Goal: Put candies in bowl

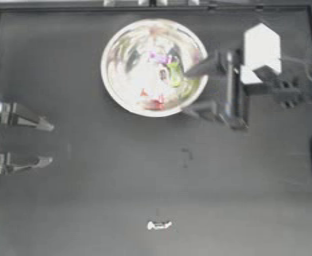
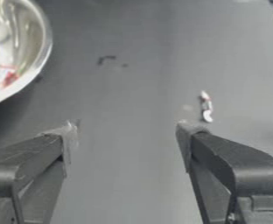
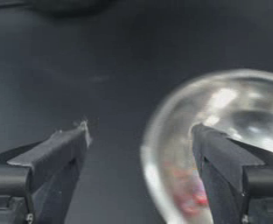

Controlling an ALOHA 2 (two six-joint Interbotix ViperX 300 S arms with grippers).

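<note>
White-wrapped candy lying low in frame, needing the wide-open, empty left gripper; right gripper gaping empty over bowl.

One bowl, several candies blurred inside it, one white candy on the table, two arms.

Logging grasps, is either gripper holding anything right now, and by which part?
Nothing is held. The right gripper is open at the shiny silver metal bowl; the left gripper is open, parked at the table's left side.
</note>
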